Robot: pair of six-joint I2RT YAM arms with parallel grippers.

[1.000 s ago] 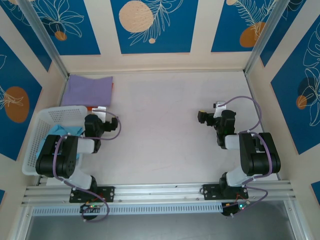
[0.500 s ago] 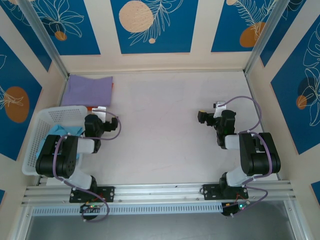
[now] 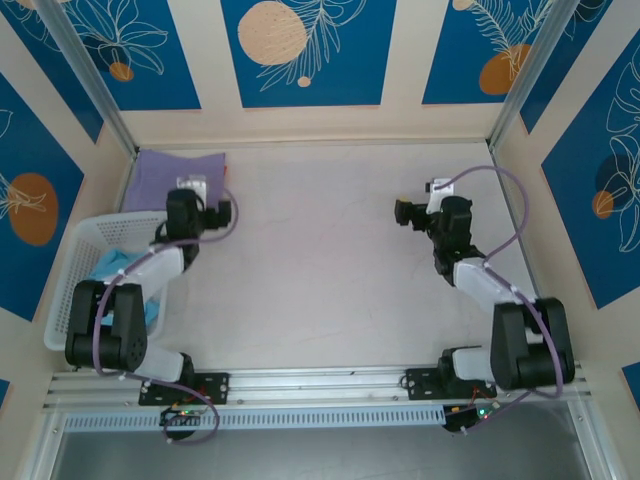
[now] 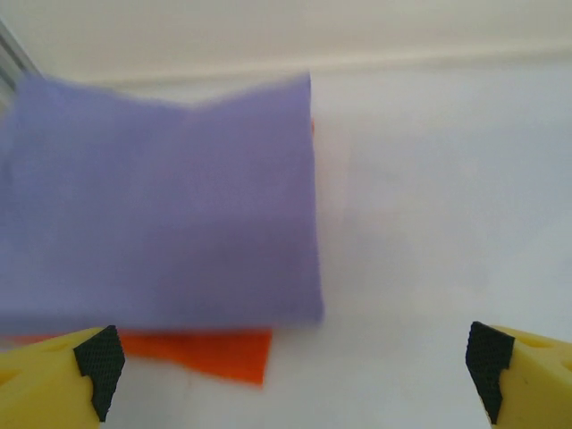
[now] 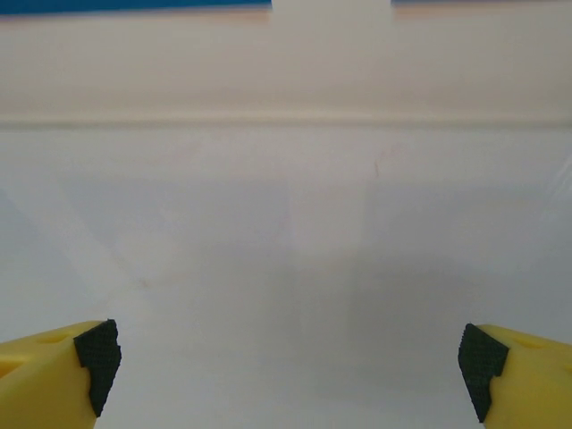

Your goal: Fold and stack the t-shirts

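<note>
The lavender t-shirt [image 3: 178, 178] lies folded flat in the far left corner of the tabletop [image 3: 320, 260]. Its long axis runs left to right along the back wall [image 3: 310, 125], and its near edge faces the left end effector [image 3: 192, 196]. In the left wrist view the lavender t-shirt [image 4: 161, 206] lies on an orange cloth [image 4: 206, 353], which shows below its near edge and as a sliver along its right edge. The sky-blue t-shirt [image 3: 115, 270] sits crumpled in a white mesh basket [image 3: 85, 235] against the left wall, just nearer than the lavender one.

The left end effector [image 4: 290, 357] hangs just short of the lavender fold with its fingers spread wide, gripping nothing. The right end effector [image 3: 412, 212] is well apart on the right half; in its wrist view the right end effector [image 5: 290, 357] is likewise spread wide and empty, aimed at the back wall.

Between the arms the white tabletop runs broad and flat. Cream walls carry blue panels [image 3: 300, 50] with white leaves and orange discs, and a metal rail [image 3: 320, 385] lines the near edge.
</note>
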